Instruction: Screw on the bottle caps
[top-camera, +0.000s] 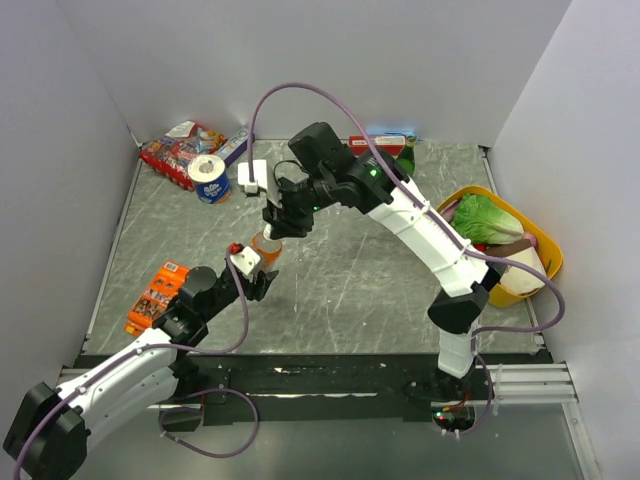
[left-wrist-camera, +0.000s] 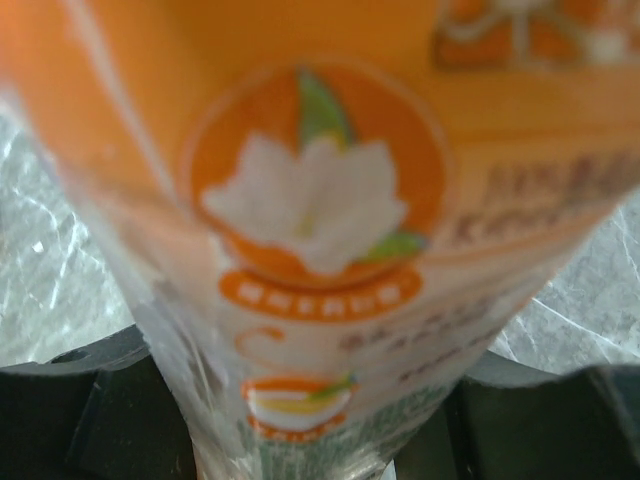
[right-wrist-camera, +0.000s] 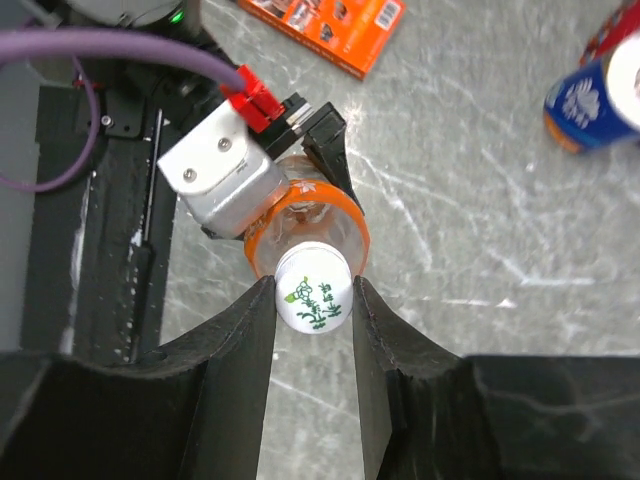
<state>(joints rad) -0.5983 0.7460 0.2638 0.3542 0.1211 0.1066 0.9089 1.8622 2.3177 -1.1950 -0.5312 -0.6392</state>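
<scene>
Snugly, right gripper (right-wrist-camera: 313, 292) pinches white cap (right-wrist-camera: 312, 303).

left arm (top-camera: 120, 375): low, stretched forward, jaws clamped | right arm (top-camera: 430, 235): arched over, wrist down, jaws pinched narrow

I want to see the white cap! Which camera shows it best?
Right wrist view: the white cap sits clear in the right gripper, atop the bottle. The top view hides it under that gripper; the left wrist shows only the bottle's label.

My arms (top-camera: 430, 235): white shells, black joints (top-camera: 455, 310), purple cables (top-camera: 300, 88). Right gripper (right-wrist-camera: 313, 295) black. Left wrist: silver block (right-wrist-camera: 215, 175), two screws (right-wrist-camera: 222, 147), red plug (right-wrist-camera: 255, 95).
</scene>
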